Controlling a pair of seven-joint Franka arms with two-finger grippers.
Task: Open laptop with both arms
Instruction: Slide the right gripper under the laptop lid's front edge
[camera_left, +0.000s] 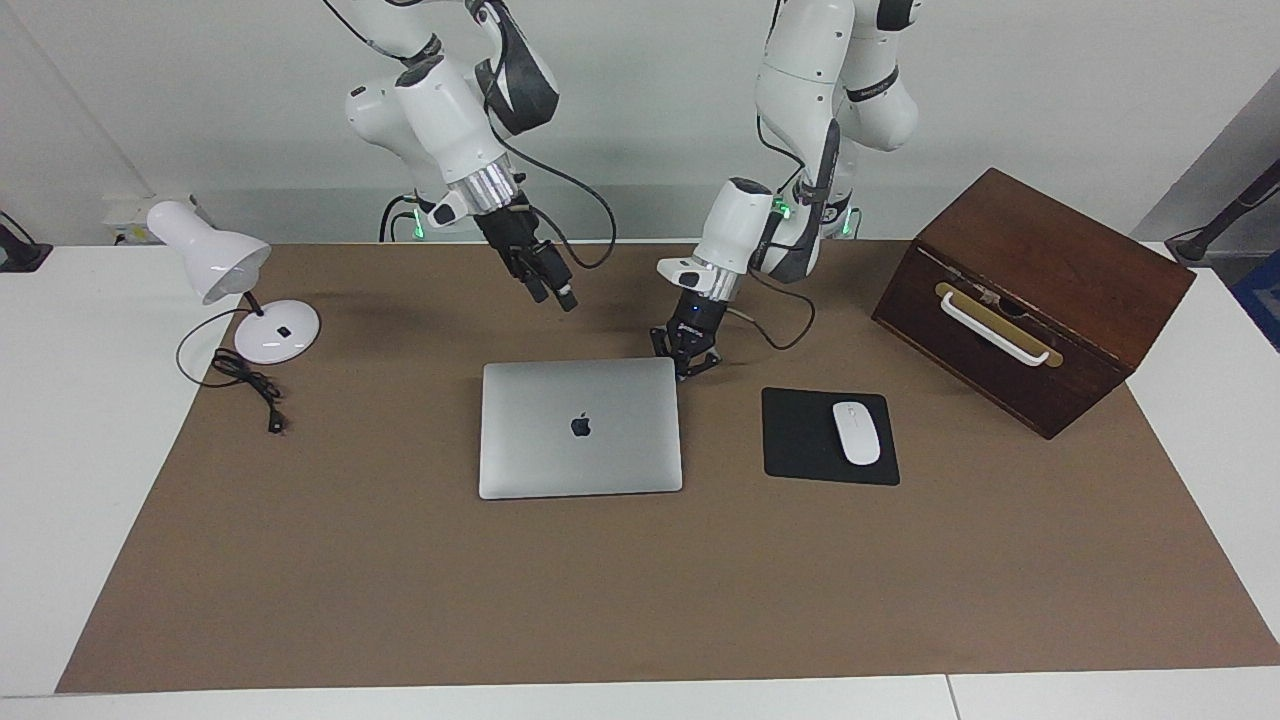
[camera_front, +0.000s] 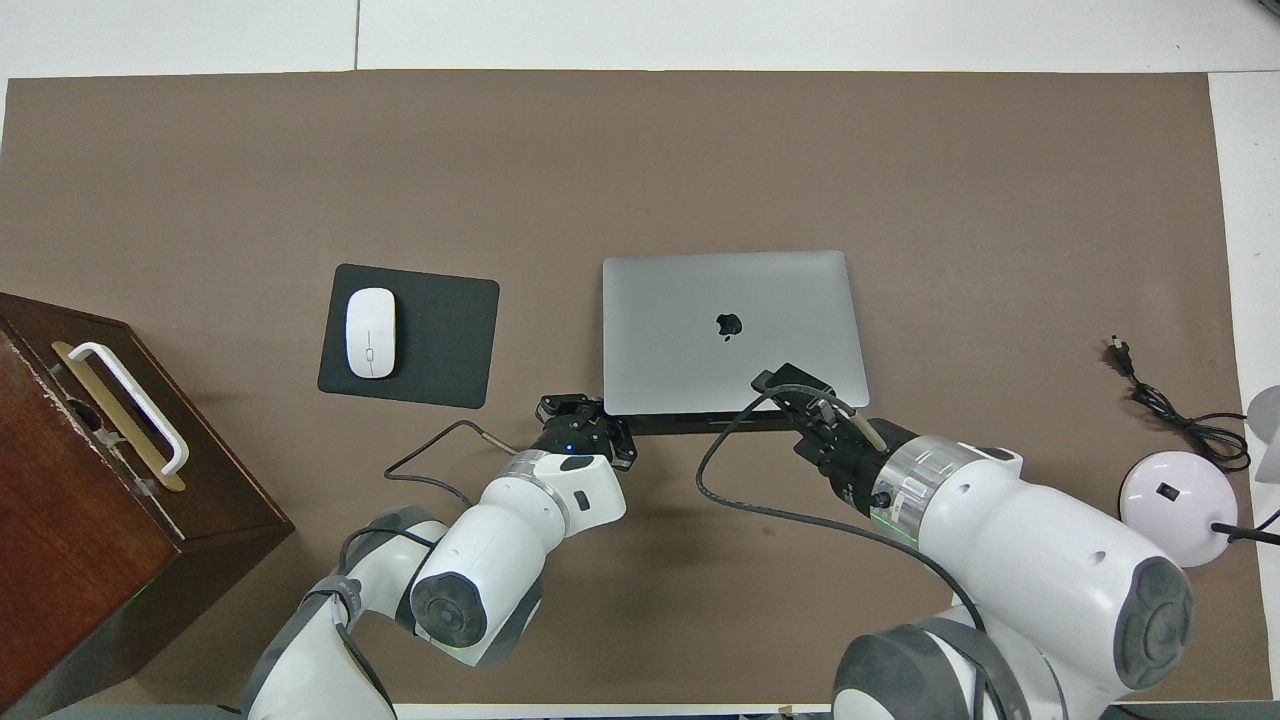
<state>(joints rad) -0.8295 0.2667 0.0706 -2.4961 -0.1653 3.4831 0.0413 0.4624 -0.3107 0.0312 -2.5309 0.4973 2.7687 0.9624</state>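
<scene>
The silver-grey laptop (camera_left: 580, 425) lies closed and flat on the brown mat, its Apple logo facing up; it also shows in the overhead view (camera_front: 735, 330). My left gripper (camera_left: 688, 368) is down low at the laptop's corner nearest the robots, toward the left arm's end of the table, and shows there in the overhead view too (camera_front: 585, 415). My right gripper (camera_left: 558, 298) is open and empty, raised in the air. In the overhead view (camera_front: 790, 382) it is over the laptop's edge nearest the robots.
A black mouse pad (camera_left: 800, 440) with a white mouse (camera_left: 856, 432) lies beside the laptop toward the left arm's end. A brown wooden box (camera_left: 1030, 300) with a white handle stands past it. A white desk lamp (camera_left: 215, 262) and its cord (camera_left: 245, 375) are at the right arm's end.
</scene>
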